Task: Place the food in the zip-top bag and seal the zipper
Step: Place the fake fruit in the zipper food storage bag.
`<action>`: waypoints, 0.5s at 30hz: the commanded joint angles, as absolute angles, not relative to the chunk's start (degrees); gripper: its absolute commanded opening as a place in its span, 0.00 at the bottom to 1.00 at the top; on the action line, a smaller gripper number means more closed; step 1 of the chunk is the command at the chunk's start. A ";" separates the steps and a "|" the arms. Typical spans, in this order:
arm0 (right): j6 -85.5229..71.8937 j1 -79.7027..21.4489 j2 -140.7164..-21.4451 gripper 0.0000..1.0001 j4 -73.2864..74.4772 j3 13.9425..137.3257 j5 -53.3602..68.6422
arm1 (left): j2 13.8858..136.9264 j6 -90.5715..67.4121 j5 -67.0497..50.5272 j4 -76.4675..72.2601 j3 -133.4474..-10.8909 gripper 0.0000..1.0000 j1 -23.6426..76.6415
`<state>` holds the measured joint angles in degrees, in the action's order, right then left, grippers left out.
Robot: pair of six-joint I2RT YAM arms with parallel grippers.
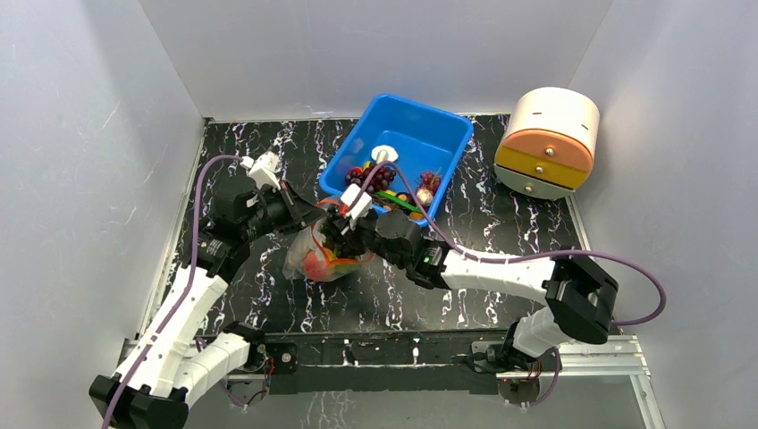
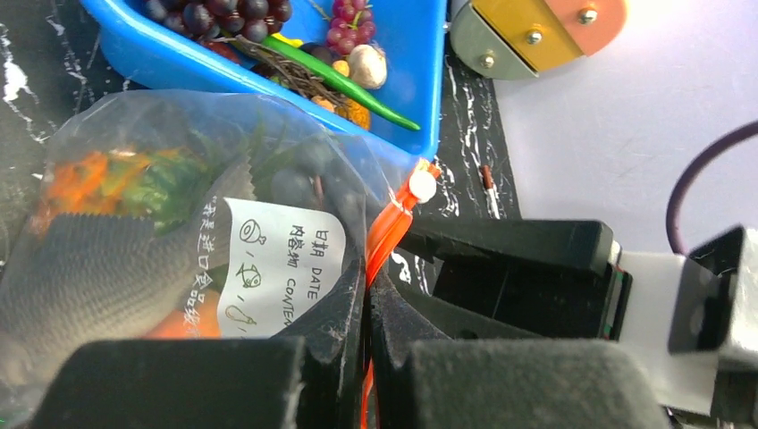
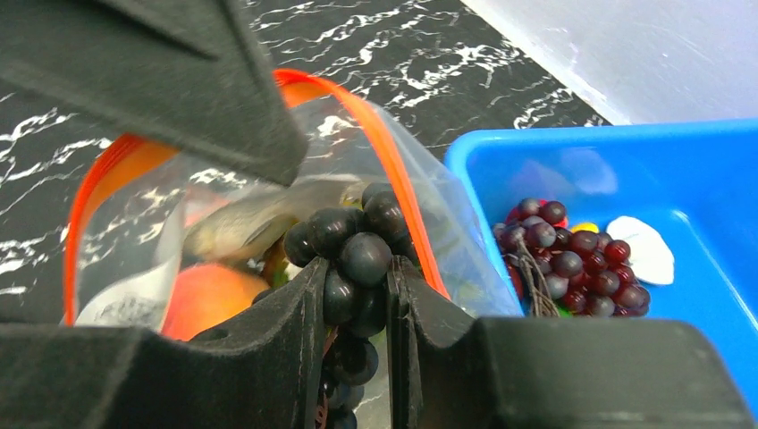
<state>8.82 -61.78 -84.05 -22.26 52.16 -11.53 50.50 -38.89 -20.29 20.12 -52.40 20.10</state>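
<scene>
**Grapes clamped at bag mouth, left arm holding zipper edge**

The left gripper (image 2: 366, 295) is pressing its jaws together on the zipper (image 2: 386, 234), pinching the orange-red strip at one end of the mouth. Judged reason: it is keeping that edge lifted and the mouth gaping so food can drop in, and stopping the crinkly plastic from sliding.

The zip-top bag (image 1: 322, 259) is lying just off the blue bin (image 1: 465, 138), by the bin's near corner on the arm-base side, touching or almost touching its wall in the left wrist view. The mouth is facing up and toward the bin, not sealed. A peach (image 3: 210, 295) and orange-and-green pieces are sitting inside, behind the white label (image 2: 277, 268).

The right gripper (image 3: 357, 277) is clamping a dark grape bunch (image 3: 357, 250) between its jaws, partly closed around the stem area, with the grapes bulging above the fingers. The bunch is hanging right at the zipper loop, on the bin side of the mouth; whether it is inside the rim I cannot tell.

A red grape bunch (image 3: 563, 259) and a green pepper (image 2: 349, 85) are waiting in the bin. Next call, as a judgement: push the grapes past the rim, then release.
</scene>
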 commanded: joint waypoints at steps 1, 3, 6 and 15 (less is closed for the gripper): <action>4.77 -61.48 -84.19 0.25 -23.93 56.59 -19.80 | 49.06 -41.33 -26.61 15.11 -53.12 0.00 20.35; 3.35 -61.19 -84.66 0.24 -24.03 56.87 -18.85 | 48.39 -42.47 -27.65 13.32 -52.09 0.00 20.36; 1.72 -60.98 -85.84 0.24 -23.29 55.94 -19.51 | 47.59 -42.76 -28.02 12.08 -51.16 0.00 20.33; -2.87 -59.69 -83.76 0.35 -13.99 56.47 -14.79 | 47.37 -40.68 -25.15 13.35 -48.89 0.00 20.37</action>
